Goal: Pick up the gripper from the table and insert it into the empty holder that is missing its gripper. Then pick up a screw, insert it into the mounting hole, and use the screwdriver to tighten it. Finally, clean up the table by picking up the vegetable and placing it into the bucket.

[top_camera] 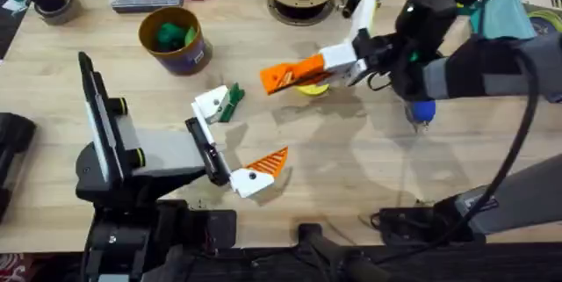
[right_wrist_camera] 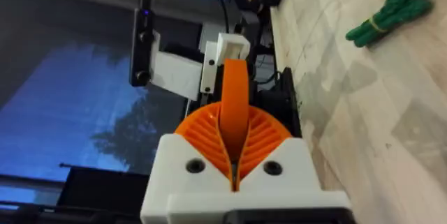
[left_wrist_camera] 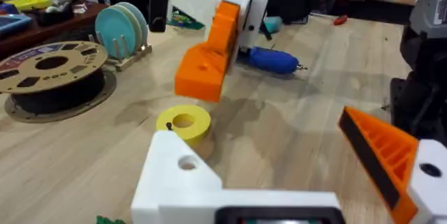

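**Fingertip aloft, holder waiting**

Right gripper [top_camera: 323, 68] has its ribbed pads clamped on the orange gripper [top_camera: 286, 76], carrying it clear of the table just above the yellow disc [top_camera: 312, 90]. So the pick-up is done; the insertion is not. Across the gap, the left gripper [top_camera: 233, 140] stands spread wide with nothing in it: one finger wears its orange pad [top_camera: 269, 162], the other is the bare white holder [top_camera: 210, 104], mounting hole showing on top in the left wrist view. The held piece and the holder are well apart.

Everything after that looks untouched. The screwdriver [top_camera: 422, 111] lies on the table under the right arm, the vegetable [top_camera: 234, 100] lies just beside the holder, and the bucket [top_camera: 176, 42] stands beyond it with only brighter green lumps inside.

Hard to call: I can't pick out any screw on the table, and the right arm's bulk covers part of the screwdriver from overhead.
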Controlling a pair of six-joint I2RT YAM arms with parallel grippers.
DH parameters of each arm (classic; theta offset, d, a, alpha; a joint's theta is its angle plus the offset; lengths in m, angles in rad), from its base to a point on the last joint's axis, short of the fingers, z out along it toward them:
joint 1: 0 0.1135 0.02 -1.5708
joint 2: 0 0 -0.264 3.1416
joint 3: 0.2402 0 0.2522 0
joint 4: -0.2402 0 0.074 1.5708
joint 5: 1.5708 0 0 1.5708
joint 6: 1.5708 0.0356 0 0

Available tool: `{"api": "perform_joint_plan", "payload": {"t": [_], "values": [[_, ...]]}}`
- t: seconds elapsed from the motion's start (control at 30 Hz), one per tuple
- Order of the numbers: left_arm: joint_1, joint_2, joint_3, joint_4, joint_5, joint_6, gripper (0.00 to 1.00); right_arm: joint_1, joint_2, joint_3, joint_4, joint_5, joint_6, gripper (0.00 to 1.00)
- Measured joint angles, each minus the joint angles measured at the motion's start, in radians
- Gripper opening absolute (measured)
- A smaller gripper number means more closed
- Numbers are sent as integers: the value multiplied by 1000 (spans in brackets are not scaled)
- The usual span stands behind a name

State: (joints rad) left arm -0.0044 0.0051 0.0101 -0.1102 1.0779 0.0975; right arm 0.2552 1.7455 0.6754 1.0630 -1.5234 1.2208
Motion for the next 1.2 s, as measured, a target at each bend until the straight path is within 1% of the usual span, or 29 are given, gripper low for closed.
{"api": "perform_joint_plan", "payload": {"t": [0.2, 0.37, 0.5, 0.7, 0.93, 1.2], "values": [[0, 0, 0, 0, 0, 0, 991, 71, 12, 0, 44, 0, 10, 10], [0, 0, 0, 0, 0, 0, 992, 108, 12, 0, 112, 0, 34, 10], [0, 0, 0, 0, 0, 0, 992, 135, 12, 0, 121, 6, 52, 10], [0, 0, 0, 0, 0, 0, 992, 142, 20, -2, 133, 11, 61, 10], [0, 0, 0, 0, 0, 0, 992, 148, 48, -51, 190, 34, 63, 10], [0, 0, 0, 0, 0, 0, 992, 159, 48, -51, 202, 75, 63, 10]]}}
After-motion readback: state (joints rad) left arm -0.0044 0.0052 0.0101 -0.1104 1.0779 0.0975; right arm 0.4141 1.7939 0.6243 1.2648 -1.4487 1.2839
